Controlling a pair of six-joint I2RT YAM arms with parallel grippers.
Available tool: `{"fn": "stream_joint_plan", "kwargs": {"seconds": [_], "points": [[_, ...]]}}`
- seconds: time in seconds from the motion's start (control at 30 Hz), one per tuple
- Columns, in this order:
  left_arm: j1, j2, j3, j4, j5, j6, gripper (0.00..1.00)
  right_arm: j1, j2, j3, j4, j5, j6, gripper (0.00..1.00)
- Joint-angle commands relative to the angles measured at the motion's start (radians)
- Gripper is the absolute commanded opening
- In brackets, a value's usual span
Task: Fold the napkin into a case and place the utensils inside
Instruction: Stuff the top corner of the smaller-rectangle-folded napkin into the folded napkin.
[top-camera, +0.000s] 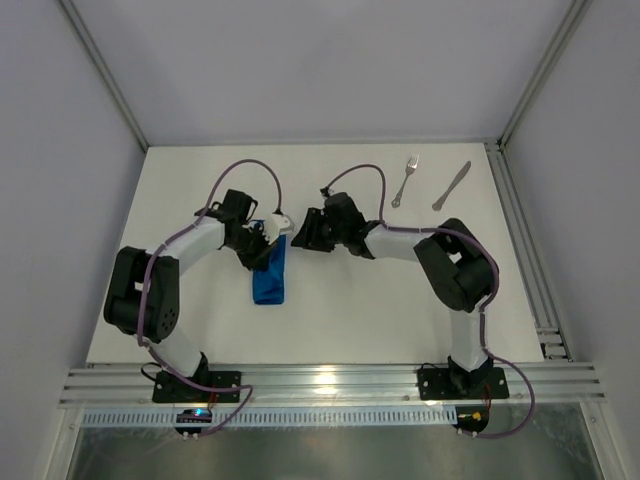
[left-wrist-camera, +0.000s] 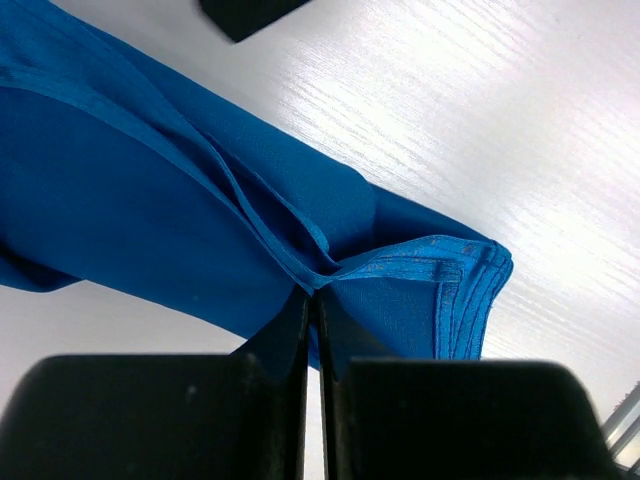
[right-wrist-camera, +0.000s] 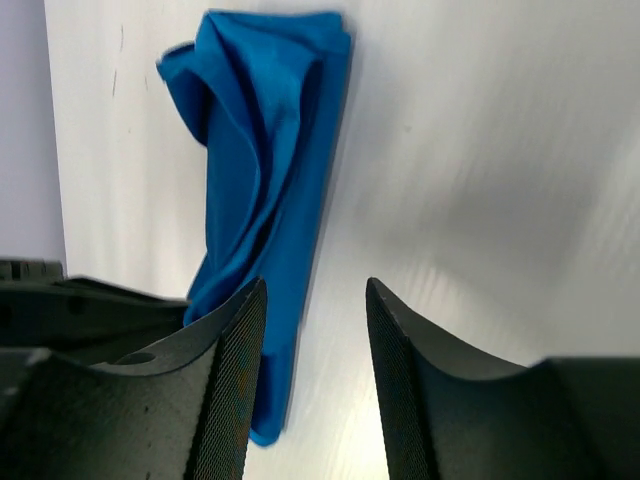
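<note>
The left gripper (left-wrist-camera: 313, 305) pinches a hem of the napkin (top-camera: 270, 280), a narrow strip mid-table that looks soft and slippery (best taken at its stacked edges). The right gripper (right-wrist-camera: 315, 340) hangs parted beside it, holding nothing. The 2 utensils, fork (top-camera: 404, 182) and knife (top-camera: 452, 186), lie far right.

White-and-black jointed arms (top-camera: 195, 243), purple cables (top-camera: 248, 165), black textured tool fingers (right-wrist-camera: 228, 400).

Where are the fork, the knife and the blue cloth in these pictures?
Fork (top-camera: 404, 183): overhead view, middle of its handle.
Knife (top-camera: 451, 186): overhead view, middle of its length.
Blue cloth (top-camera: 270, 283): overhead view, lower half of the folded strip.
</note>
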Motion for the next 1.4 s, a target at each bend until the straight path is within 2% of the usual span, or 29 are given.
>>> {"fn": "stream_joint_plan", "kwargs": {"seconds": [0.0, 0.17, 0.3, 0.47, 0.77, 0.9, 1.17, 1.27, 1.37], "points": [[0.028, -0.019, 0.049, -0.040, 0.080, 0.004, 0.00, 0.019, -0.117, -0.090, 0.011, 0.031, -0.025, 0.48], [0.034, -0.012, 0.058, -0.043, 0.084, 0.015, 0.00, 0.115, -0.125, -0.199, 0.201, -0.013, 0.018, 0.37], [0.035, 0.002, 0.057, -0.049, 0.078, 0.025, 0.00, 0.164, -0.054, -0.191, 0.367, -0.061, 0.092, 0.38], [0.034, 0.007, 0.052, -0.052, 0.074, 0.036, 0.00, 0.189, -0.003, -0.168, 0.387, -0.038, 0.118, 0.41], [0.034, 0.034, 0.057, -0.052, 0.074, 0.028, 0.00, 0.200, -0.002, -0.180, 0.310, 0.025, 0.114, 0.42], [0.034, 0.033, 0.060, -0.044, 0.084, 0.027, 0.04, 0.204, 0.046, -0.133, 0.264, 0.025, 0.120, 0.42], [0.034, 0.045, 0.078, -0.052, 0.112, 0.013, 0.04, 0.203, 0.090, -0.116, 0.344, 0.008, 0.120, 0.41], [0.035, 0.051, 0.075, -0.049, 0.107, 0.010, 0.04, 0.204, 0.104, -0.118, 0.387, 0.005, 0.118, 0.25], [0.035, 0.048, 0.074, -0.053, 0.103, 0.016, 0.15, 0.201, 0.104, -0.136, 0.441, 0.005, 0.112, 0.10]]}}
